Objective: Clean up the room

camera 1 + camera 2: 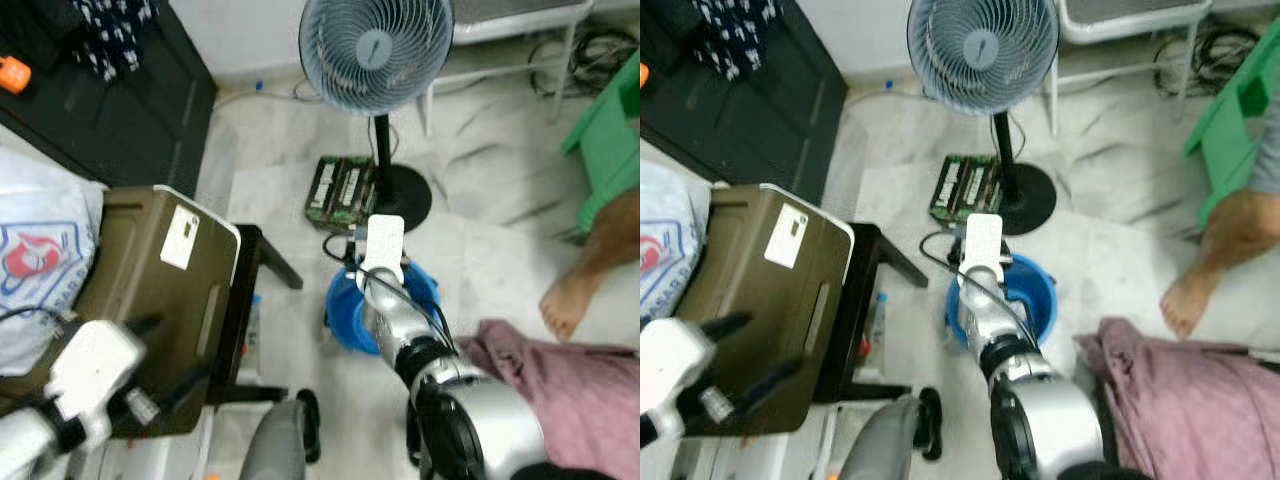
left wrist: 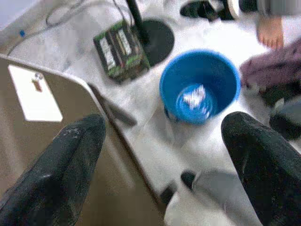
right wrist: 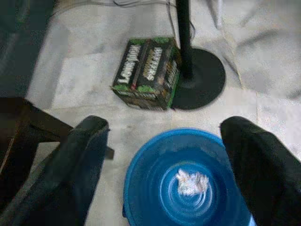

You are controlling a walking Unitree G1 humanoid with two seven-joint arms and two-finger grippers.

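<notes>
From the head, you see the right claw (image 1: 381,262) stretched over the blue bucket (image 1: 345,318) on the floor, with the fan's base (image 1: 408,196) at its 12 o'clock. The left claw (image 1: 165,362) hangs over the olive box (image 1: 150,290).

In your left wrist view, that claw gapes wide and empty; the bucket stands upright, mouth up.

In your right wrist view, fingers (image 3: 80,160) spread wide, holding nothing, straddle the bucket; crumpled white paper (image 3: 192,181) lies inside. The green carton (image 3: 146,73) lies at 12 o'clock.
</notes>
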